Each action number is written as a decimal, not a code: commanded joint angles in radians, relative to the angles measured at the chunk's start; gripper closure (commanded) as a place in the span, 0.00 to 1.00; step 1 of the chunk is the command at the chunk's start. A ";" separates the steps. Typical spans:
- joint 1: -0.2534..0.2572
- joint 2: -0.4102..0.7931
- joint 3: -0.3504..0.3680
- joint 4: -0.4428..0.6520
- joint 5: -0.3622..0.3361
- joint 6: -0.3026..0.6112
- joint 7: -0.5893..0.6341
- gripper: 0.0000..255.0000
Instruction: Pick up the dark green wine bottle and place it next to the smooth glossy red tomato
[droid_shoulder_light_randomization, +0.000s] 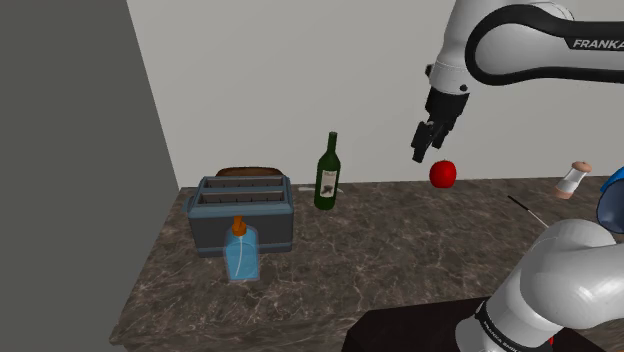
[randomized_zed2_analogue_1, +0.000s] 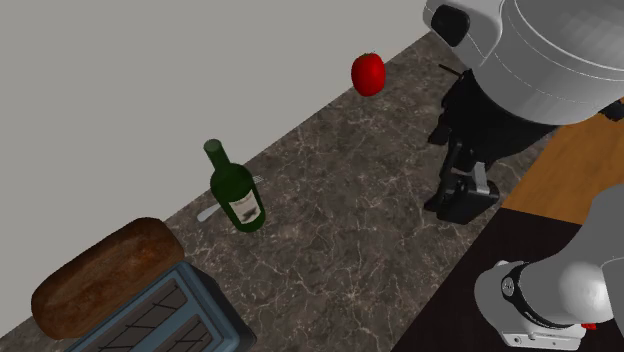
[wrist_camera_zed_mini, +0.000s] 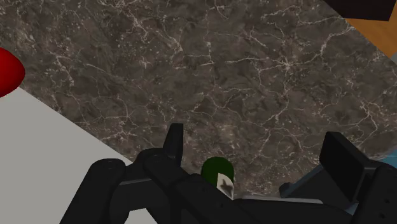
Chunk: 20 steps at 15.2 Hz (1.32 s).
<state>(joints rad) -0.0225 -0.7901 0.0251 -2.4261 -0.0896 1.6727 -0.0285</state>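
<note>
Wrist view: claw (wrist_camera_zed_mini: 254, 137) spread wide, empty, above dark veined counter (wrist_camera_zed_mini: 222, 63); green bottle (wrist_camera_zed_mini: 217, 170) untouched.

Counter (droid_shoulder_light_randomization: 400, 250): dark stone, white veining, polished. Bottle (droid_shoulder_light_randomization: 327, 180): dark green glass, glossy; label (randomized_zed2_analogue_1: 243, 209) looks like matt paper. Tomato (droid_shoulder_light_randomization: 442, 174): smooth, glossy. Loaf (randomized_zed2_analogue_1: 100, 275): rough brown crust. Flask (droid_shoulder_light_randomization: 241, 255): translucent blue. Fingers (wrist_camera_zed_mini: 174, 143): matt black. Wood-grain surface (randomized_zed2_analogue_1: 570, 180) at the counter's 3 o'clock, second exterior view.
</note>
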 joint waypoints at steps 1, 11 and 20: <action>0.000 0.000 0.000 0.000 0.000 0.000 0.000 0.00; 0.011 0.357 -0.058 0.160 -0.001 0.259 -0.097 0.00; 0.026 0.685 -0.090 0.412 0.044 0.387 -0.198 0.00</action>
<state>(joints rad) 0.0016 -0.1389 -0.0638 -2.0391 -0.0514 2.0452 -0.2161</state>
